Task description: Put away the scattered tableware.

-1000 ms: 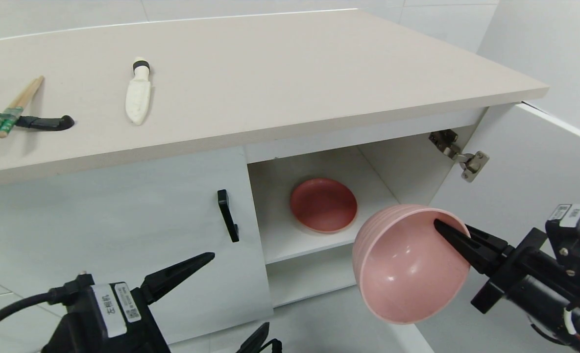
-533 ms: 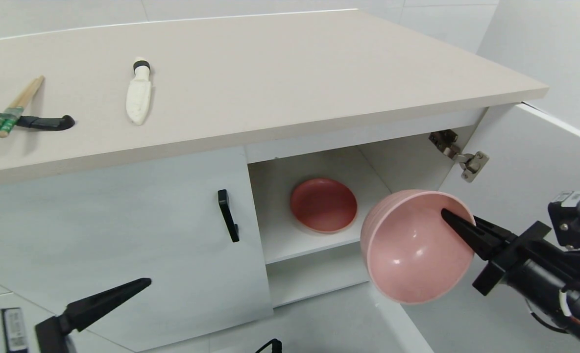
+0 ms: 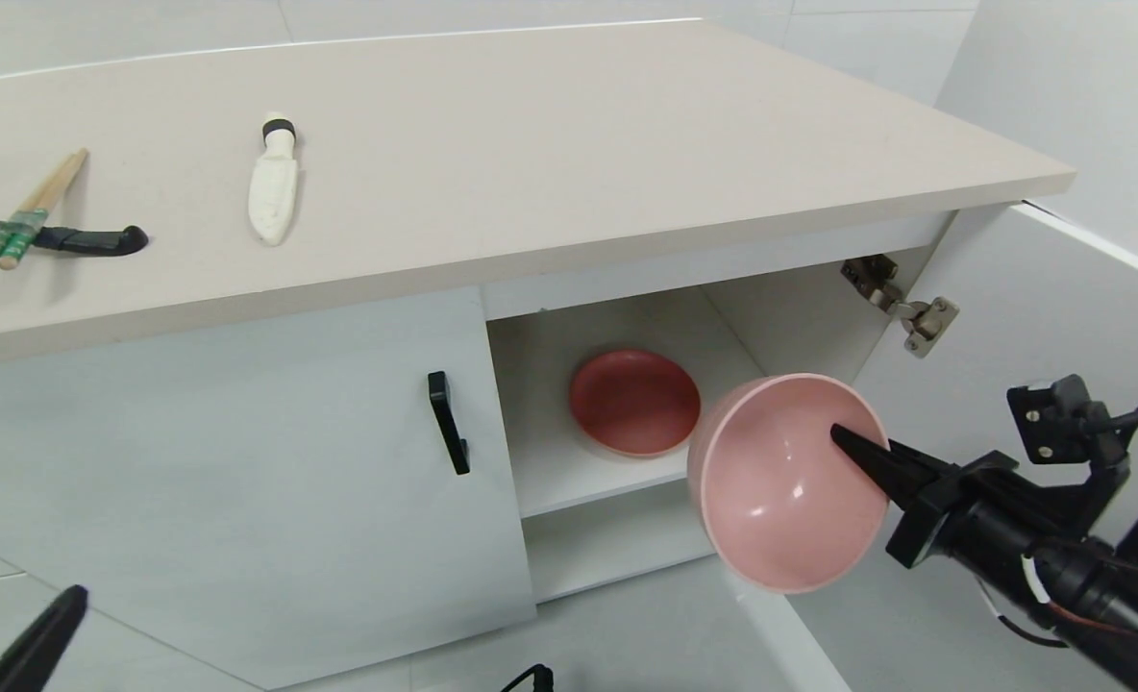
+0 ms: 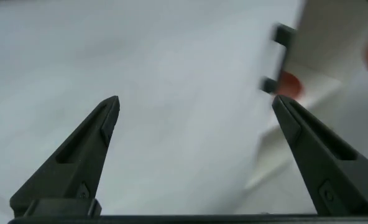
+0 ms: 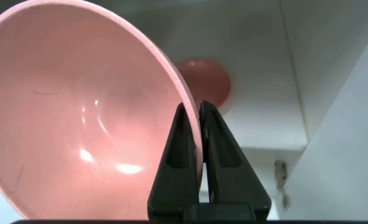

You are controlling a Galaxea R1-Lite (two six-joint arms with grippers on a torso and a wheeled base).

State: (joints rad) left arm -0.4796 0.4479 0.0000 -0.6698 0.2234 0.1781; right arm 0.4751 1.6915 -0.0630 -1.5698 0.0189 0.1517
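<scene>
We should level the pink bowl (image 3: 771, 500) and ease it onto the shelf (image 3: 550, 459) beside the red plate (image 3: 634, 401), clearing the shelf's front edge. Our right gripper (image 3: 843, 437) pinches its rim, holding it tipped on its side just before the open cabinet (image 3: 800, 317), arm stretched low from the right.

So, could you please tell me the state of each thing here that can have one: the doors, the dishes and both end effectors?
Right cabinet door: open.
Left cabinet door: shut.
Pink bowl: gripped at its rim, tilted, held in the air.
Red plate: lying flat on the cabinet shelf.
Right end effector: shut on the pink bowl.
Left end effector: open, empty.
Chopsticks: lying on the countertop.
</scene>
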